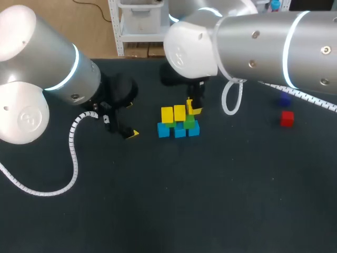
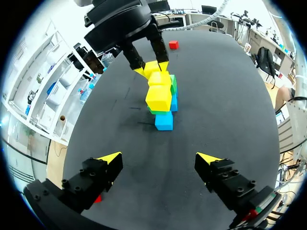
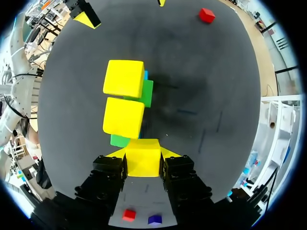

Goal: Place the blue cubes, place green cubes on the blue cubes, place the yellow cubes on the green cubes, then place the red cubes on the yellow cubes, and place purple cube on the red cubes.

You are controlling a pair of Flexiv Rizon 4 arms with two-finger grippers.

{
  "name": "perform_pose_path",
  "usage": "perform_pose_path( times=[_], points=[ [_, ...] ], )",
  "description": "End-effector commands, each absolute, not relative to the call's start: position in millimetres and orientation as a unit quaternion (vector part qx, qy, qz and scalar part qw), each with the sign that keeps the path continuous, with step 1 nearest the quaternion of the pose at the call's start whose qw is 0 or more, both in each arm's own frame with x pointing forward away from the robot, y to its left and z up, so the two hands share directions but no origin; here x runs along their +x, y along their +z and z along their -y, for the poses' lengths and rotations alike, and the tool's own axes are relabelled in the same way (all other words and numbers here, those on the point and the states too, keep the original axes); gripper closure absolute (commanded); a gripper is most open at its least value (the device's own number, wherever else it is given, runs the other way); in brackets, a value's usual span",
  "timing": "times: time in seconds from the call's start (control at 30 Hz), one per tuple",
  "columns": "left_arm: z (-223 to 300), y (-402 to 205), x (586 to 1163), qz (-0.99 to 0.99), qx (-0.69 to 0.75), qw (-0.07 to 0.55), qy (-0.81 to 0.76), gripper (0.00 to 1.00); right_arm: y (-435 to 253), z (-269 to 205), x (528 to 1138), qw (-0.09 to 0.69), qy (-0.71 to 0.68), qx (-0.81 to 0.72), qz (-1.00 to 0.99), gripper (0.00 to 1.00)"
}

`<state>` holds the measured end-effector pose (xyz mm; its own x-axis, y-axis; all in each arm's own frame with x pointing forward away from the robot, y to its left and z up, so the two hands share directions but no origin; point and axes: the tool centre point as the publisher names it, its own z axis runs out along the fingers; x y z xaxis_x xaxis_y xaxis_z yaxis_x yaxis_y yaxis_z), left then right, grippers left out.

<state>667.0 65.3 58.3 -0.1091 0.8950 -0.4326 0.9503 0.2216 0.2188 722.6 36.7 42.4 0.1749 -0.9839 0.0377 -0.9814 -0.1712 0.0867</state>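
Your stack sits near the middle of the dark surface [image 1: 221, 200]. Three blue cubes [image 1: 179, 131] run in a row along the bottom, with green cubes [image 1: 188, 122] on them. Two yellow cubes [image 1: 173, 114] lie side by side on top, toward the left arm's end.

The third yellow cube [image 3: 143, 157] is pinched between the fingers of your right gripper [image 3: 144, 153], at the uncovered end of the row just beside the second yellow. I can't tell whether it touches the green beneath it.

Your right arm [image 1: 263, 47] comes in from the upper right and reaches past the middle, with its gripper pointing down over the stack. Your left arm [image 1: 47, 68] sits on its own side. Your left gripper [image 2: 159, 159] is spread wide with nothing between its fingers. It is low over the surface, facing the row end-on from well apart.

The left wrist view lines the three yellows up one behind the other. It also shows the right gripper's fingers clamped on either side of the farthest one.

The right wrist view finds a red cube [image 3: 128, 214] and the purple cube [image 3: 154, 219] near each other behind the right gripper. In the head view those two lie well apart from the stack, on the right.

The right wrist view also picks up a second red cube [image 3: 206, 15] beyond the stack. The head view doesn't show that one, because your left arm is over that side.
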Motion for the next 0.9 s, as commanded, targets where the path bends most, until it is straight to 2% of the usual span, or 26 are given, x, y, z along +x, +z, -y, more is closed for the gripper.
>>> perform_pose_path(
  times=[0.03, 0.9],
  points=[
    [-66.7, 57.8, 668.0, -0.741, 0.623, 0.245, -0.059, 0.00, 45.9, -38.1, 717.4, 0.041, -0.008, 0.766, 0.642, 1.00],
    [-66.7, 57.8, 668.0, -0.741, 0.623, 0.245, -0.059, 0.00, 45.8, -41.2, 713.1, 0.049, 0.004, 0.756, 0.652, 1.00]
  ],
)
